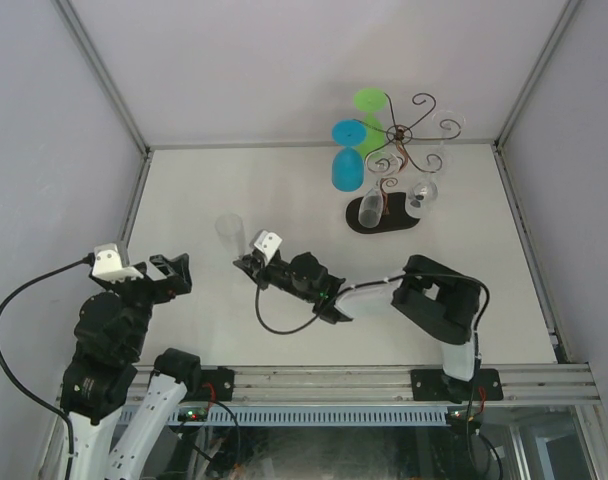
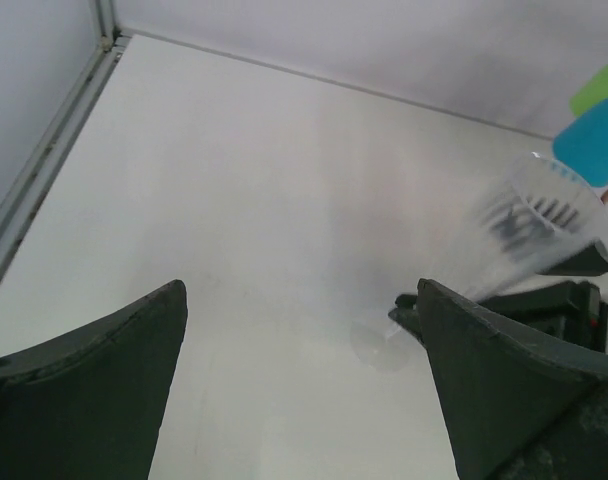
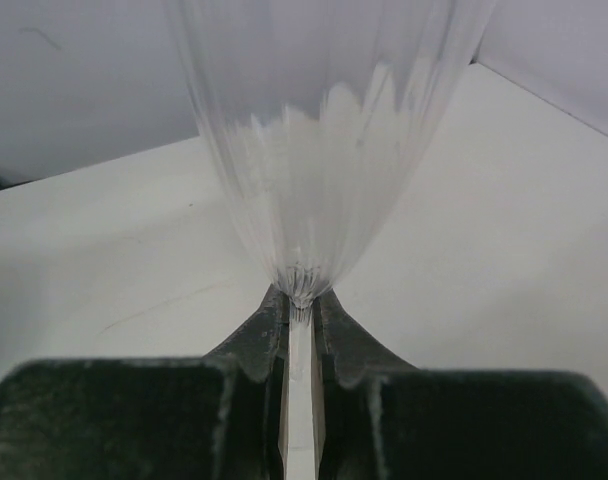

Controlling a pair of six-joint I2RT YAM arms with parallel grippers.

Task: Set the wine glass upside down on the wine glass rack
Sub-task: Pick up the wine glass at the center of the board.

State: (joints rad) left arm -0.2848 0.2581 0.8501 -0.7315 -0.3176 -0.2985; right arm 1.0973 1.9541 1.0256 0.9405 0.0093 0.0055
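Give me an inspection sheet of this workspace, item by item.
Surface: white tabletop, flat.
Job's things: clear ribbed wine glass, left of centre; dark wire wine glass rack on a black oval base, far right.
Clutter: blue glass, green glass and two clear glasses hang on the rack.
Hands: right hand shut on the wine glass stem; left hand open, holding nothing.
Cables: black cable loops beside the left arm; another black cable curves under the right arm.
Surroundings: pale walls, aluminium frame rails.
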